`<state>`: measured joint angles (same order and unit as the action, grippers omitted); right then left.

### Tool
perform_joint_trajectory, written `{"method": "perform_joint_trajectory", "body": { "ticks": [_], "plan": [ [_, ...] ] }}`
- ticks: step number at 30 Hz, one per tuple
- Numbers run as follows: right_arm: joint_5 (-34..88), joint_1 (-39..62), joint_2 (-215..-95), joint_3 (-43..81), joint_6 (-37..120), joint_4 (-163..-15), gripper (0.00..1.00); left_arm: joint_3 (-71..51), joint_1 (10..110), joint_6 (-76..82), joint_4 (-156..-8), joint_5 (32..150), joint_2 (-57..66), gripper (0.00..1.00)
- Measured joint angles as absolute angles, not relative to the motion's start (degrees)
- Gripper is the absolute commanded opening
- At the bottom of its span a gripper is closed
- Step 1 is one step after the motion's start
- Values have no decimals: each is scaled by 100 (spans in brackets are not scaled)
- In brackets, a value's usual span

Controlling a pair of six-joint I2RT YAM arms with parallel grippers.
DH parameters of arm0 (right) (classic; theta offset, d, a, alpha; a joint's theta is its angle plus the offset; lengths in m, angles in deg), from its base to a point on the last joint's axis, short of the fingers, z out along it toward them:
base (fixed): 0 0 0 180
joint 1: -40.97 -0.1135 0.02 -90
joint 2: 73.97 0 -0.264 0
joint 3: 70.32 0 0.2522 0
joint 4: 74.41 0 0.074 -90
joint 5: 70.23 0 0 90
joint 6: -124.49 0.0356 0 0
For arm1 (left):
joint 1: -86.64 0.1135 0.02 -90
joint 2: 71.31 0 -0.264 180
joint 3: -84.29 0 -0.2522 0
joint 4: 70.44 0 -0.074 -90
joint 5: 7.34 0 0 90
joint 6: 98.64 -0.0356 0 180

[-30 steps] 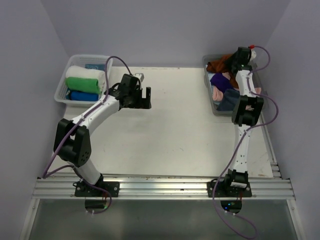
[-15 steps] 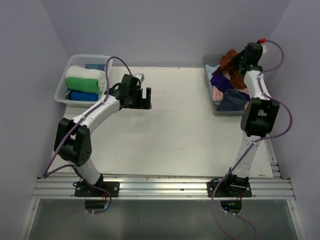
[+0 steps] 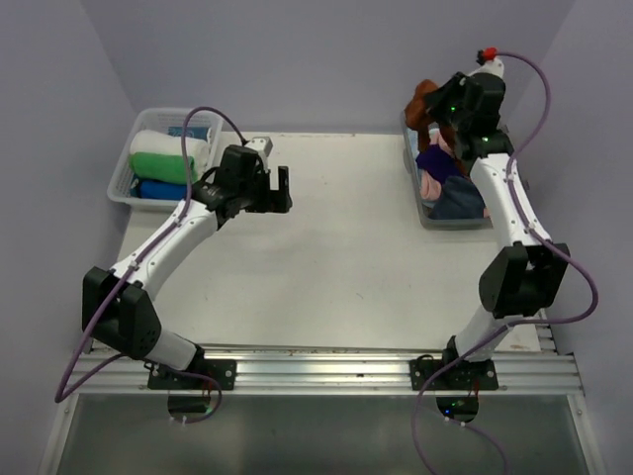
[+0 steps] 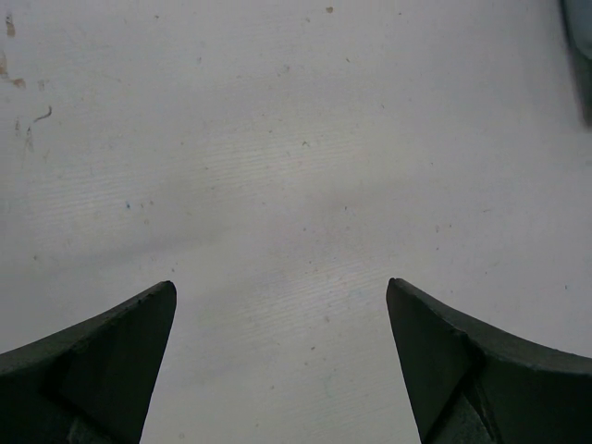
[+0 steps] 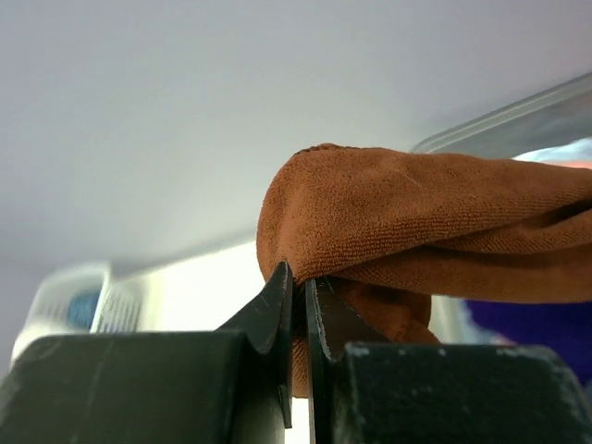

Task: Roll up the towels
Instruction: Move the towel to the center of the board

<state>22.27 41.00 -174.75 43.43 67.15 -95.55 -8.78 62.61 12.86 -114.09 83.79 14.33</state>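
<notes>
While the left end effector (image 3: 281, 190) is hovering over bare counter (image 3: 346, 257), its jaws are standing wide apart & gripping nothing. Its wrist cam is showing only scuffed white surface betw. the fingertips (image 4: 129, 324). At far right, the right end effector (image 3: 436, 105) is pinching fully closed on a fold of the rust-brown towel (image 5: 416, 213). That towel is hanging bunched & raised at the far end of the right bin (image 3: 447, 225); can't tell if its tail is touching the pile. In the left bin (image 3: 121, 194), a white towel (image 3: 168, 144), green towel (image 3: 163, 165) & blue towel (image 3: 163, 190) are lying rolled, side by side. In the right bin, a purple towel (image 3: 435, 158), pink towel (image 3: 430, 185) & dark grey-blue towel (image 3: 460, 203) are lying crumpled. Pale lilac walls (image 3: 316, 59) are enclosing the counter on 3 sides.
</notes>
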Motion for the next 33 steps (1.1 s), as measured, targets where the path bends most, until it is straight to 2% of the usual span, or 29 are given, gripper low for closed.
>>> {"method": "perform_joint_trajectory", "body": {
  "ticks": [6, 12, 17, 18, 20, 21, 24, 29, 30, 33],
  "plan": [
    [2290, 2537, -16111, 3401, 6123, -9893, 0, -946, 6493, 1286, -11634, 8142, 1140, 100],
    [2351, 1337, -14572, 2268, 5979, -9944, 0, -974, 7505, 1329, -11914, 8011, 756, 100],
    [2198, -44, -14310, 1420, 6038, -9992, 0, -909, 8036, 1393, -12039, 7987, 559, 100],
    [2192, -273, -14367, 1230, 6071, -10003, 22, -907, 8057, 1425, -12034, 7996, 553, 100],
    [2216, -634, -14633, 767, 6232, -10022, 48, -911, 8062, 1441, -12037, 8105, 553, 100],
    [2225, -697, -14808, 601, 6294, -10042, 67, -920, 8060, 1450, -12034, 8158, 557, 100],
    [2203, -706, -15368, 387, 6322, -10350, 82, -1040, 8057, 1476, -12030, 8381, 557, 100],
    [1733, -481, -15300, 244, 6184, -10877, 80, -1774, 7712, 1583, -12004, 8442, 507, 100],
    [1709, -265, -15162, 205, 6171, -10949, 76, -1899, 7402, 1635, -12004, 8442, 511, 100],
    [1621, 784, -14865, 98, 6210, -11082, 73, -2332, 6595, 1867, -11951, 8573, 509, 100]
  ]
}}
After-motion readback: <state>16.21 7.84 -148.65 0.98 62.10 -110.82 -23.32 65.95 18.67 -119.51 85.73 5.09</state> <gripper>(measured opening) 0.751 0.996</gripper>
